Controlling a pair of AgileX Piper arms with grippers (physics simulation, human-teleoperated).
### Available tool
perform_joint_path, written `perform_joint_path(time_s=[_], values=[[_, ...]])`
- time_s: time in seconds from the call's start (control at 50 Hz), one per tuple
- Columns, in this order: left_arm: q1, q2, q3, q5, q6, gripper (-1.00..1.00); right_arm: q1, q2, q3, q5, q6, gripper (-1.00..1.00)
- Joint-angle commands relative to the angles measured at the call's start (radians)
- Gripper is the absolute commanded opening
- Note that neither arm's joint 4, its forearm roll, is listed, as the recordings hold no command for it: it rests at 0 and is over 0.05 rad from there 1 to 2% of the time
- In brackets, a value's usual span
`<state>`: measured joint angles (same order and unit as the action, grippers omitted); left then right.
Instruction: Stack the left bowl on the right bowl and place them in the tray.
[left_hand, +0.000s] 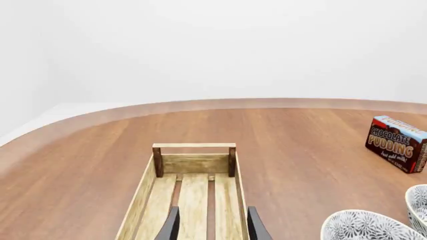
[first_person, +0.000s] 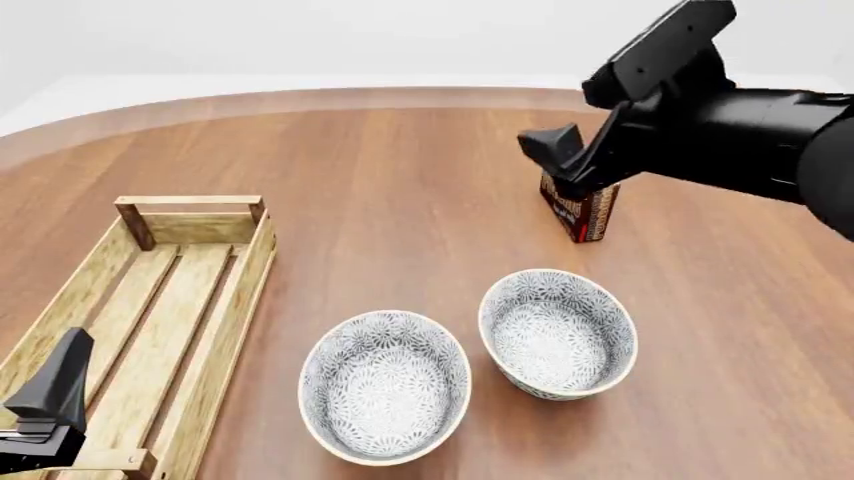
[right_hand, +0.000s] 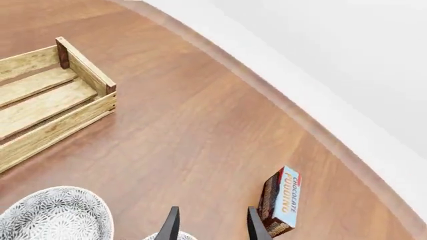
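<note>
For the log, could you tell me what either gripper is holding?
Nothing: the left gripper is open over the tray, the right gripper open above the bowls.

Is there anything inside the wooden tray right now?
The tray holds nothing: only bare slats show. The left gripper hovers above its near end, hiding a small part there. Both bowls sit outside, on the table.

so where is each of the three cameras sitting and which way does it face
Front view: fixed above and behind the arms, looking down at the left bowl, right bowl and tray; both arms show.
Left wrist view: behind the left gripper, facing along the tray's slats toward its crossbar; only fingertips show.
Right wrist view: behind the right gripper, raised, looking down over the table; only fingertips show.
All three share the tray and the pudding box.
</note>
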<state>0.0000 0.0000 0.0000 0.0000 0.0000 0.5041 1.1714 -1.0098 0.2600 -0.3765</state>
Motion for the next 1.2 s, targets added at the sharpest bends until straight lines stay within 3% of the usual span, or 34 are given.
perform_joint_path(time_s=[0.02, 0.36, 0.78, 1.06, 1.08, 1.2], values=[[0.000, 0.000, 0.000, 0.000, 0.000, 1.00, 0.144, 0.245, -0.213, 0.158, 0.004, 1.00], [0.000, 0.000, 0.000, 0.000, 0.000, 1.00, 0.171, 0.446, -0.332, 0.311, -0.037, 1.00], [0.000, 0.000, 0.000, 0.000, 0.000, 1.00, 0.220, 0.508, -0.337, 0.339, -0.060, 1.00], [0.000, 0.000, 0.000, 0.000, 0.000, 1.00, 0.270, 0.568, -0.291, 0.291, -0.013, 1.00], [0.000, 0.000, 0.000, 0.000, 0.000, 1.00, 0.326, 0.622, -0.240, 0.229, 0.053, 1.00], [0.000, 0.000, 0.000, 0.000, 0.000, 1.00, 0.329, 0.635, -0.228, 0.213, 0.064, 1.00]])
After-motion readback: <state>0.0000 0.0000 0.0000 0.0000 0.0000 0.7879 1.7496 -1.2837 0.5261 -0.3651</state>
